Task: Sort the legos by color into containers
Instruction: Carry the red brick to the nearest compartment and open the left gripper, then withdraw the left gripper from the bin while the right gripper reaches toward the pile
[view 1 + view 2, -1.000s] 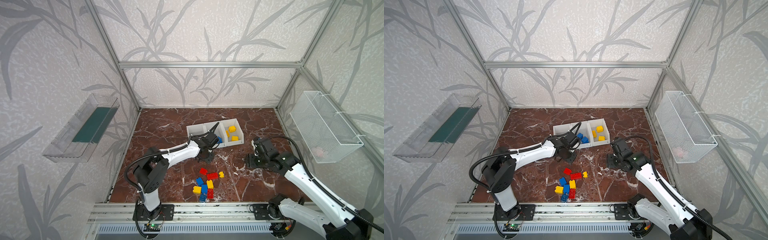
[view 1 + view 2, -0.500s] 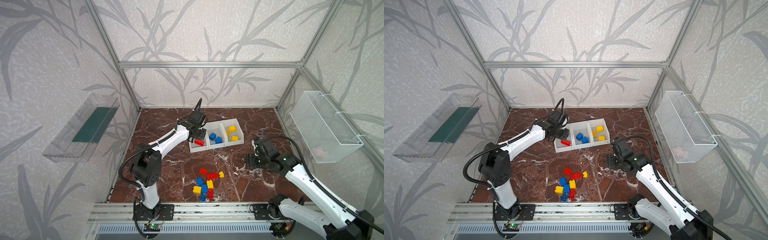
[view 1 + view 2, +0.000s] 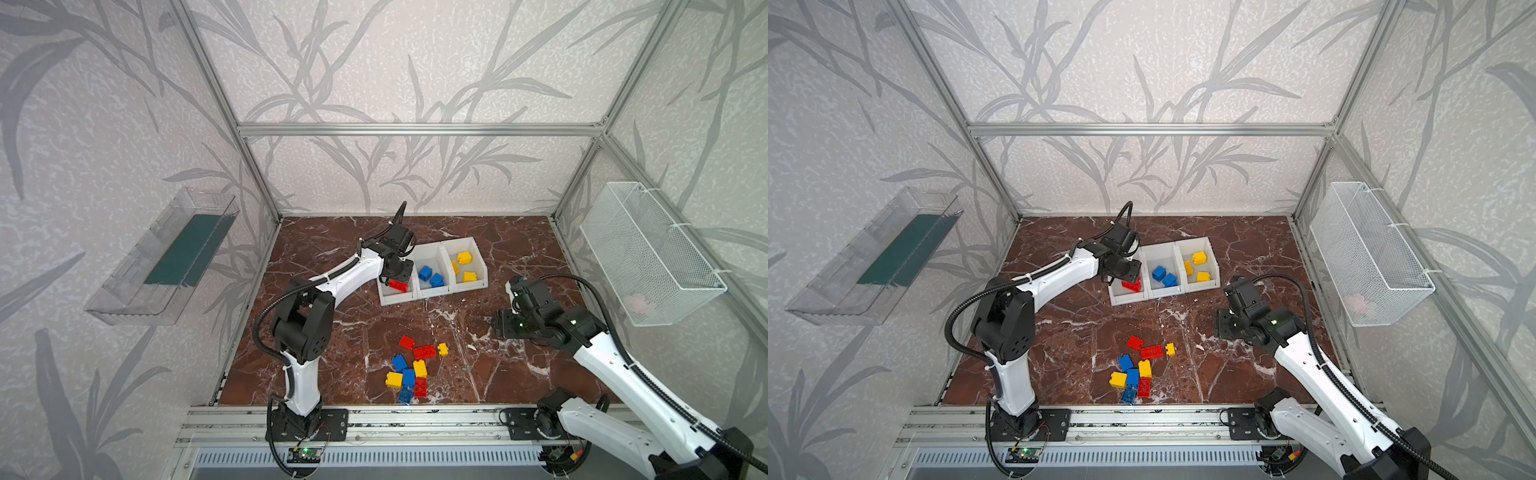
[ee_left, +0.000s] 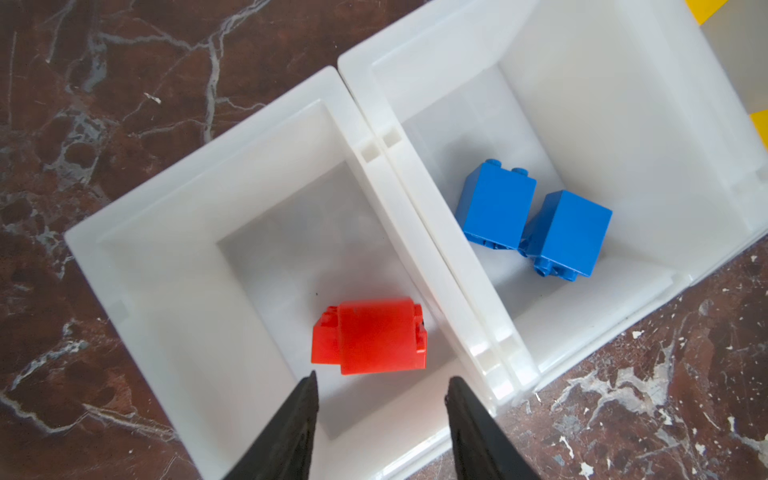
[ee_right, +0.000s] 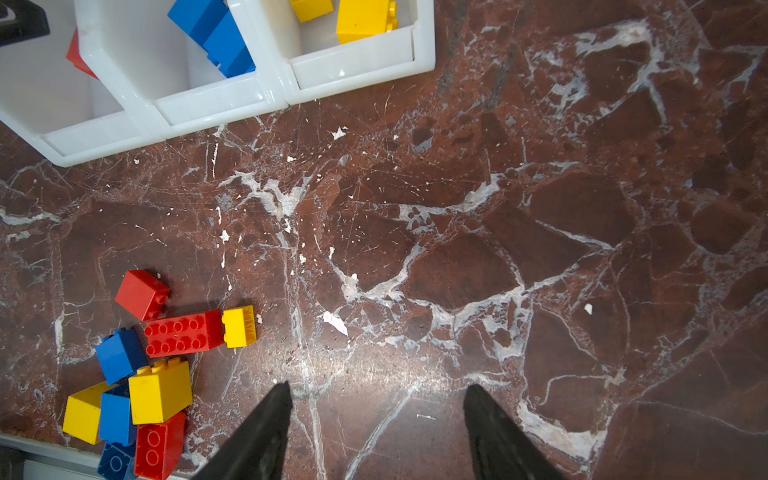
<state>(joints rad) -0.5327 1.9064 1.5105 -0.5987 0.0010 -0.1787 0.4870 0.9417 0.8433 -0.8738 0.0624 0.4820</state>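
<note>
brown marble table (image 3: 519,249), leaf-patterned walls around it. two red bricks are together in the white container (image 4: 166,257) nearest the table's left edge, beside the middle container (image 4: 623,104) holding blue bricks (image 4: 494,208), so colors stay apart. the left gripper (image 4: 381,377) hangs just over them, jaws parted, holding nothing, likely a drop-off. unsorted legos (image 3: 409,372) crowd the front edge; the right gripper (image 5: 376,385), parted and empty, hovers over bare table nearby.

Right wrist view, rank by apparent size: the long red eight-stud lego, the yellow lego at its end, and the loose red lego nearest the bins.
Largest: long red lego.
Next: loose red lego nearest the bins.
Smallest: yellow lego.
All lie close together; distance barely matters.
</note>
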